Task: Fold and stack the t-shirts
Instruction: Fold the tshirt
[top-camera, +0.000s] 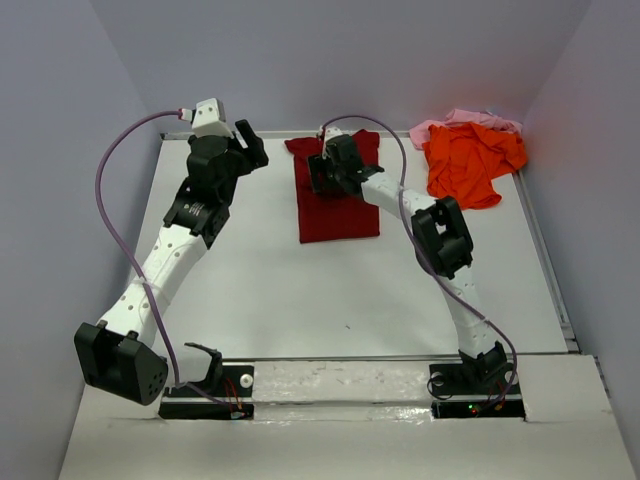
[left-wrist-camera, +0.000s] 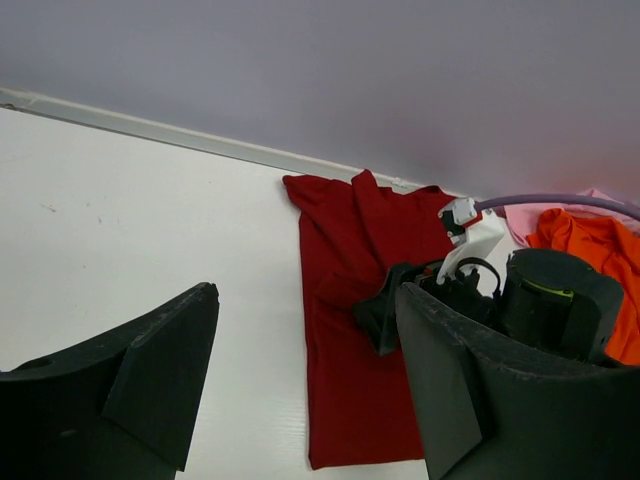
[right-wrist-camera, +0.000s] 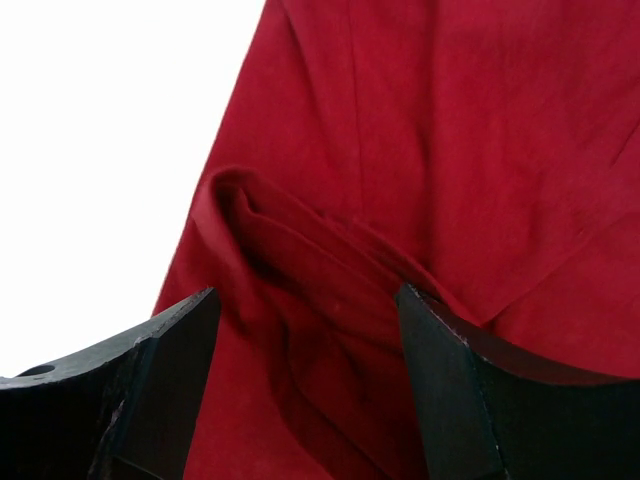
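Note:
The dark red t-shirt (top-camera: 340, 212) lies flat as a long narrow strip at the far middle of the table (top-camera: 300, 290). My right gripper (top-camera: 318, 180) is low over its upper half, jaws open. Up close, the right gripper (right-wrist-camera: 305, 300) straddles a raised fold of the red t-shirt (right-wrist-camera: 330, 290) without pinching it. My left gripper (top-camera: 252, 143) hangs open above the table, left of the shirt. In its own view the left gripper (left-wrist-camera: 305, 300) holds nothing, and the red t-shirt (left-wrist-camera: 360, 400) lies ahead. The orange t-shirt (top-camera: 468, 165) lies crumpled at the far right on the pink t-shirt (top-camera: 462, 120).
The table's far edge runs along the back wall (left-wrist-camera: 200, 140), just behind the shirts. Side walls close in on the left and right. The right arm's elbow (top-camera: 443, 235) stands over the table between the red shirt and the orange pile.

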